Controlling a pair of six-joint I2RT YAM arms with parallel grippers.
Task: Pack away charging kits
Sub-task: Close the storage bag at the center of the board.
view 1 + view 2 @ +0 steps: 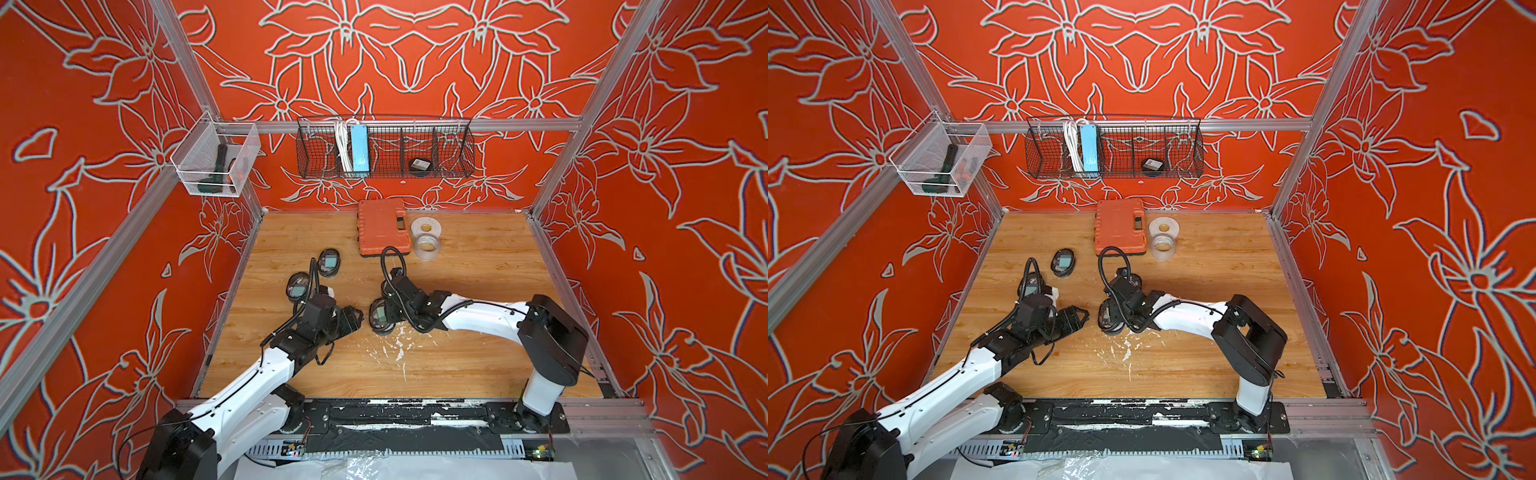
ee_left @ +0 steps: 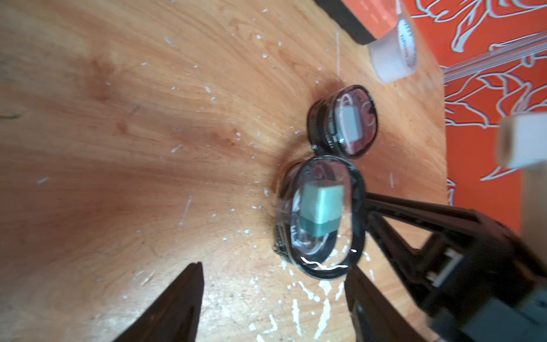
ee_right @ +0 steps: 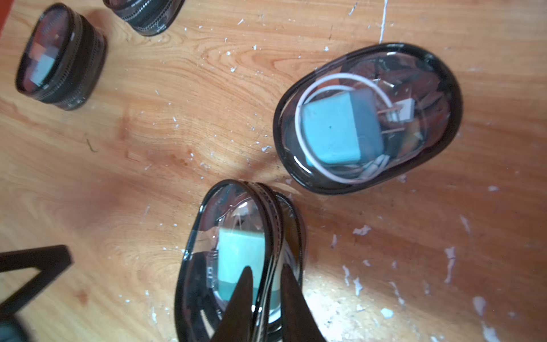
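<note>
Right tool (image 3: 266,266): clenched on the raised rim of one pouch (image 3: 231,207), which stands tilted on the surface (image 3: 148,133) right at its tips. A teal plug (image 3: 239,248) shows through the clear face. I cannot tell whether a cable lies with it. Zip teeth (image 3: 273,213) run exposed beside the pinch, so this pouch looks not fully closed.

Left tool (image 2: 275,265): released, jaws wide, empty, facing the same pouch from the opposite side, just short of it.

Just beyond the right tool's tips a neighbouring pouch (image 3: 450,88) lies flat, holding a plug and a white cable (image 3: 297,118). A third pouch (image 3: 83,65) and a fourth pouch (image 3: 145,14) sit well apart from it.

Judgement: the step in hand is closing this kit's pouch. The next move calls for the left tool to steady the body or take the zip pull, which I cannot locate, while the right tool holds the rim.
</note>
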